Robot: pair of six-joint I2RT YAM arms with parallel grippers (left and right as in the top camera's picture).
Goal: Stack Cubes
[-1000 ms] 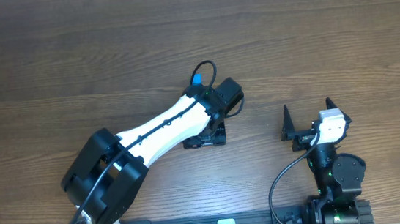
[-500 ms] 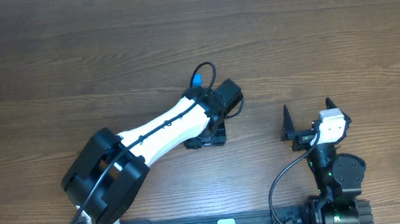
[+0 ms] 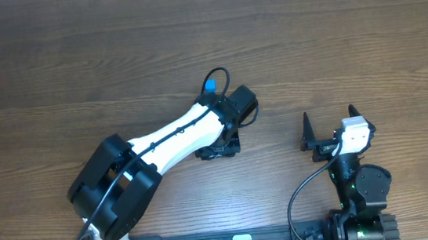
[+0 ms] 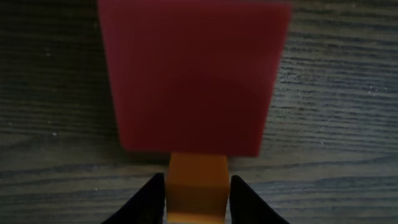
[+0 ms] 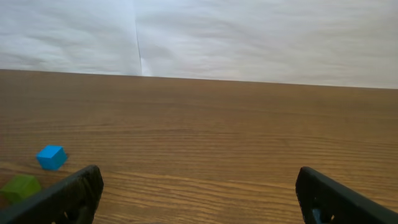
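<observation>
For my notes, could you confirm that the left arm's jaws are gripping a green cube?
Not quite: the left gripper is gripping an orange cube, not a green one, as the left wrist view shows.

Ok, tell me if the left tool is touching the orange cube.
Touching. The left wrist view shows the left tool closed on the orange cube, both fingers flush against its sides, no gap.

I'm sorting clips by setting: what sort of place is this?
Probably a robotics lab bench. A left arm and a right arm stand at a wood-grain table. There are small practice pieces such as a blue cube and an orange cube, with a plain white backdrop behind.
</observation>
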